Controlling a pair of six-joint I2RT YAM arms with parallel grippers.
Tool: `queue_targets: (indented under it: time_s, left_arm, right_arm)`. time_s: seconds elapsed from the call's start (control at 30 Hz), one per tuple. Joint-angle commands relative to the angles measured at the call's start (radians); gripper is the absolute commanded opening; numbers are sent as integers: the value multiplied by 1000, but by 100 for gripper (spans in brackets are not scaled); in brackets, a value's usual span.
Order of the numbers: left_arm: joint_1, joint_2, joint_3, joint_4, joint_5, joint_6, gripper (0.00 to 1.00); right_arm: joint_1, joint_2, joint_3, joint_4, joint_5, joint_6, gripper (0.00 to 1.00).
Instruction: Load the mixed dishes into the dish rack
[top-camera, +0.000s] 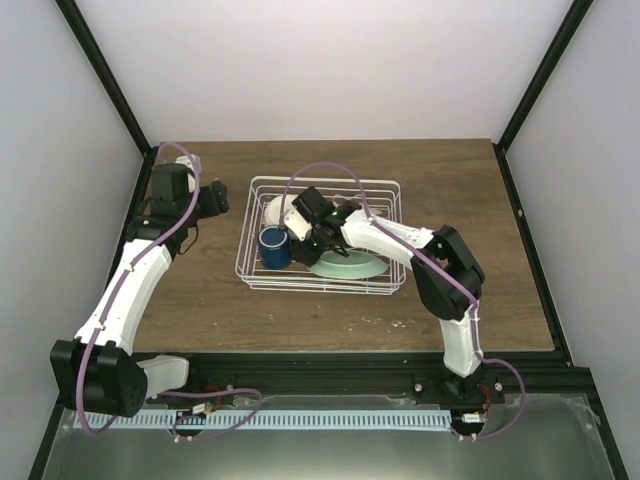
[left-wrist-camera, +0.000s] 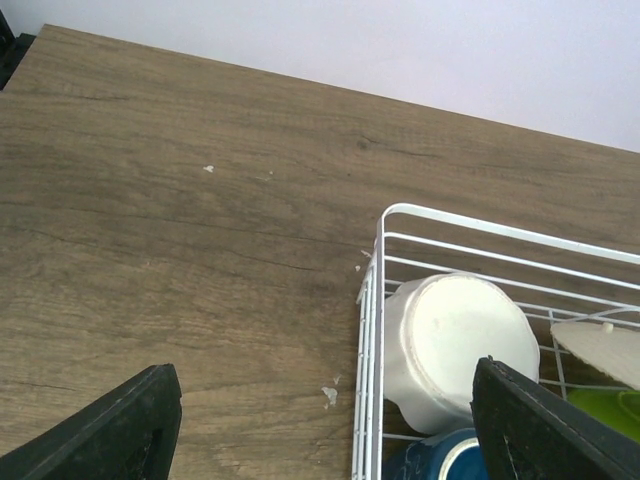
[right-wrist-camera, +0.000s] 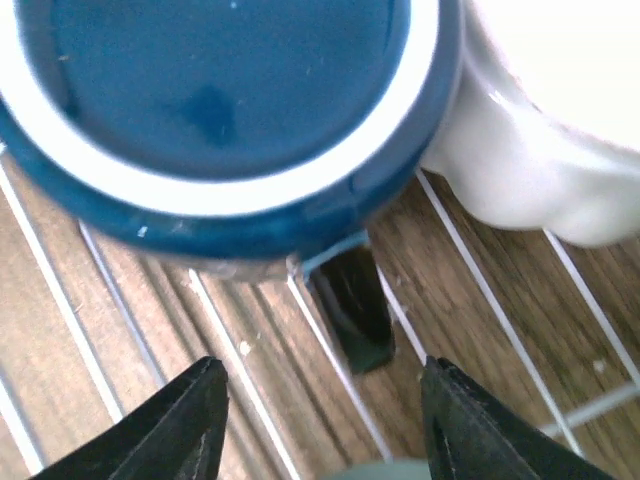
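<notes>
The white wire dish rack sits mid-table. In it are the dark blue mug, the cream scalloped bowl lying bottom-out, and the pale mint-green plate. My right gripper is open and empty inside the rack, just right of the mug. In the right wrist view the mug and bowl lie just past the open gripper. My left gripper is open and empty left of the rack. The left wrist view shows the bowl, the cream plate's edge and the lime-green dish.
Brown wooden table with black frame rails on both sides and white walls behind. Small white specks lie on the wood beside the rack's left wall. The right arm reaches over the rack's right half.
</notes>
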Motion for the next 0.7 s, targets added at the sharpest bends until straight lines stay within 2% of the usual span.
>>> queue_targets:
  time_s: [0.0, 0.2, 0.33, 0.4, 0.53, 0.67]
  left_arm:
    - [12, 26, 53, -24, -16, 10, 80]
    - [30, 81, 81, -38, -6, -12, 81]
    - [57, 133, 125, -84, -4, -41, 81]
    - [90, 160, 139, -101, 35, -60, 81]
    - [142, 184, 142, -88, 88, -69, 80]
    - [170, 206, 163, -83, 109, -45, 80]
  right_arm:
    - [8, -114, 43, -132, 19, 0, 57]
    - [8, -203, 83, -260, -26, -5, 76]
    - [7, -235, 113, -315, 43, 10, 88]
    - [-1, -233, 151, -343, 81, 33, 99]
    - [-70, -235, 221, -322, 74, 89, 100]
    - [-217, -233, 256, -261, 29, 118, 100]
